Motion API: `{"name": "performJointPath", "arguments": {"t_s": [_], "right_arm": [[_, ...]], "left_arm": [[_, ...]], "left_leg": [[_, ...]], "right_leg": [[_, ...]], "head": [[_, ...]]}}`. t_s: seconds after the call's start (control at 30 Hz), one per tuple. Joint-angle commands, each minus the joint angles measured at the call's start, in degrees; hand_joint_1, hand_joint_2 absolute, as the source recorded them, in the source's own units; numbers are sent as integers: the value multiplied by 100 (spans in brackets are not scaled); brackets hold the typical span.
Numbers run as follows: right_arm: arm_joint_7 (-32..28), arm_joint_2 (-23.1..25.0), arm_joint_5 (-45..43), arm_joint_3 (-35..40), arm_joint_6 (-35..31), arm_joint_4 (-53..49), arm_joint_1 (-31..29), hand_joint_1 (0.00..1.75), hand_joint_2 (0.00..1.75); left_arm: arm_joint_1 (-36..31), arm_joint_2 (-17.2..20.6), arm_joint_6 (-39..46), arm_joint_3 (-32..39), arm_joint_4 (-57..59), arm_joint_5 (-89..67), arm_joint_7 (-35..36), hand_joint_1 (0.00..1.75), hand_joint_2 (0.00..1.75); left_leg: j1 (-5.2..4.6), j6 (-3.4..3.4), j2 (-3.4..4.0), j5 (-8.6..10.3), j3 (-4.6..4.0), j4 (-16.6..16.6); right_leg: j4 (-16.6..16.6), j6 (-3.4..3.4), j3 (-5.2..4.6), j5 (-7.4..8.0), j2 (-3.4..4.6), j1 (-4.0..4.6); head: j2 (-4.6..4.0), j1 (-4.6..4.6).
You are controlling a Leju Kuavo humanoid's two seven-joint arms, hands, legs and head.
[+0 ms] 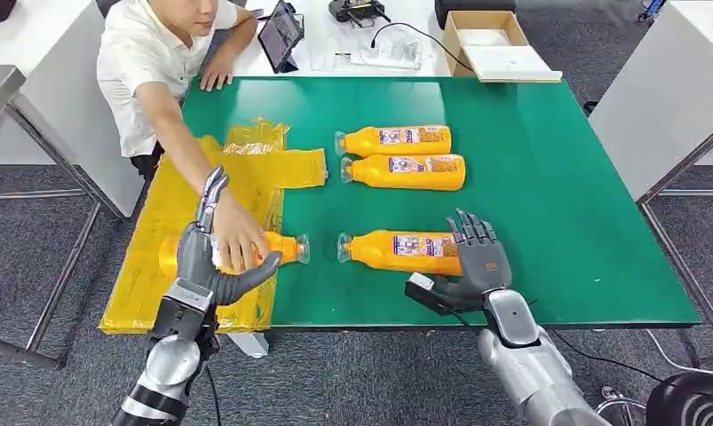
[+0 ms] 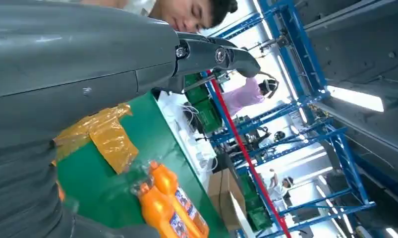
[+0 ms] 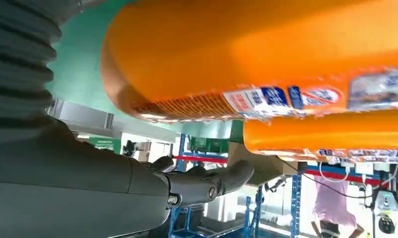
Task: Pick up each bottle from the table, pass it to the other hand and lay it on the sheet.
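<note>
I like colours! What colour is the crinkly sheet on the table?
Yellow sheet, clearest in the head view.

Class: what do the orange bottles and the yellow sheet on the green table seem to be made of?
Orange bottles: probably glossy plastic, with clear caps and printed labels. Crinkled yellow sheet: likely thin plastic film, shiny and creased. Green table: a matte, mat-like surface; material uncertain.

Four orange bottles lie on their sides: two (image 1: 397,140) (image 1: 407,171) touching at frame centre, one (image 1: 401,251) lower centre, one (image 1: 280,247) on the crumpled yellow sheet (image 1: 166,240) at left.
</note>
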Motion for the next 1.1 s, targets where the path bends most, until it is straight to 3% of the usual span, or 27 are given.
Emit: {"name": "performJointPath", "arguments": {"t_s": [0.03, 0.2, 0.37, 0.43, 0.47, 0.5, 0.53, 0.57, 1.1], "right_arm": [[-514, 139, -602, -188, 544, 1154, -540, 0, 175], [-1027, 217, -1296, -364, 1244, 1725, -724, 0, 175], [-1065, 229, -1316, -357, 1243, 1759, -732, 0, 175], [-1211, 252, -1632, -436, 1673, 1927, -775, 0, 175], [-1253, 248, -1742, -463, 1793, 1994, -771, 9, 175], [-1253, 219, -1721, -393, 1833, 2082, -777, 105, 175], [-1283, 215, -1814, -423, 1909, 2185, -806, 154, 175], [-1304, 202, -1822, -398, 1890, 2239, -808, 169, 175], [-1205, 107, -1725, -86, 2510, 2623, -948, 175, 175]], "left_arm": [[-293, 113, -179, -410, 128, 92, 83, 0, 175], [-479, 130, -238, -510, 298, 236, 63, 0, 175], [-500, 127, -238, -525, 312, 232, 67, 0, 175], [-525, 146, -398, -575, 303, 485, 19, 0, 175], [-549, 149, -423, -596, 312, 530, 19, 0, 175], [-584, 154, -455, -633, 321, 559, 19, 0, 175], [-619, 161, -471, -669, 339, 577, 21, 0, 175], [-630, 161, -491, -692, 336, 607, 24, 0, 175], [-814, 166, -723, -909, 561, 732, -9, 0, 175]], "left_leg": [[6, -11, 10, -7, 16, 4], [8, -13, 6, -5, 22, -2], [9, -12, 10, -4, 34, -5], [5, -8, 10, -2, 31, -5], [9, -12, 14, -4, 36, -4], [9, -12, 12, -3, 40, -7], [9, -10, 9, -1, 35, -4], [8, -8, 14, -1, 34, -3], [9, -7, 22, -2, 91, -5]], "right_leg": [[3, -13, 16, -5, -1, 7], [-4, -14, 23, -4, -5, 11], [-8, -14, 29, -2, -3, 12], [-6, -9, 24, -1, -3, 7], [-6, -13, 30, -2, -3, 11], [-9, -14, 35, -2, -6, 11], [-8, -12, 31, -1, -9, 11], [-7, -9, 27, 0, -5, 9], [-14, -9, 81, -1, 1, 12]], "head": [[0, 0], [0, 0], [0, 0], [0, 0], [0, 0], [-2, 0], [0, 0], [0, 0], [-2, 2]]}}
